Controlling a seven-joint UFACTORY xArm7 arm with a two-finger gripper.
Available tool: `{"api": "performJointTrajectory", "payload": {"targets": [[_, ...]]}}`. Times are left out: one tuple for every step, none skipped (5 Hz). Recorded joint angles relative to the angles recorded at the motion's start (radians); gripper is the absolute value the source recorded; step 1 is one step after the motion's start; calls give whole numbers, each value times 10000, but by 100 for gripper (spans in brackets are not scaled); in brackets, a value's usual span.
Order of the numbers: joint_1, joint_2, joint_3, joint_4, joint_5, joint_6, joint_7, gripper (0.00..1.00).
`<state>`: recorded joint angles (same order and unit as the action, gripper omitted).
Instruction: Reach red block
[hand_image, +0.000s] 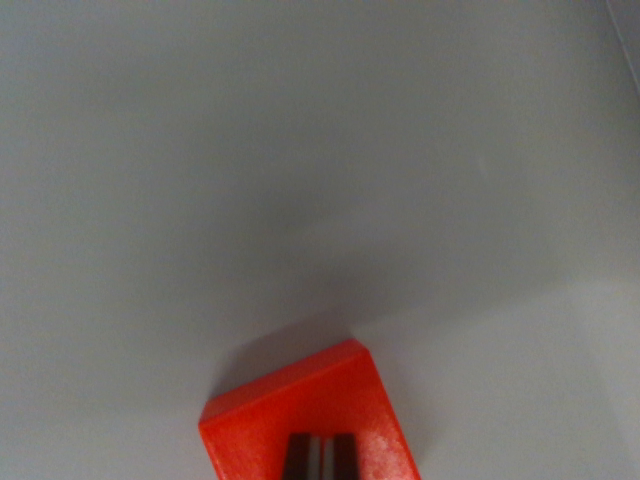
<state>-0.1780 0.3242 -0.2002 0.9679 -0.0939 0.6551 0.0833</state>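
Observation:
The red block (300, 405) lies at the bottom centre of the wrist view on a pale grey surface, turned at an angle, with its lower part cut off by the frame edge. My gripper (321, 458) is right over the block's near face. Its two dark fingertips (298, 456) stand side by side with only a thin light sliver between them, so it is shut. Nothing is held between the fingers. A soft shadow spreads up and to the view's right from the block.
The plain grey-white tabletop (300, 150) fills almost the whole view. A faint line, perhaps an edge or wall seam (627, 35), crosses the top right corner.

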Motion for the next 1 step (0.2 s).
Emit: {"api": "performJointTrajectory", "payload": {"targets": [[0,0,0,0,0,0,0,0]]}}
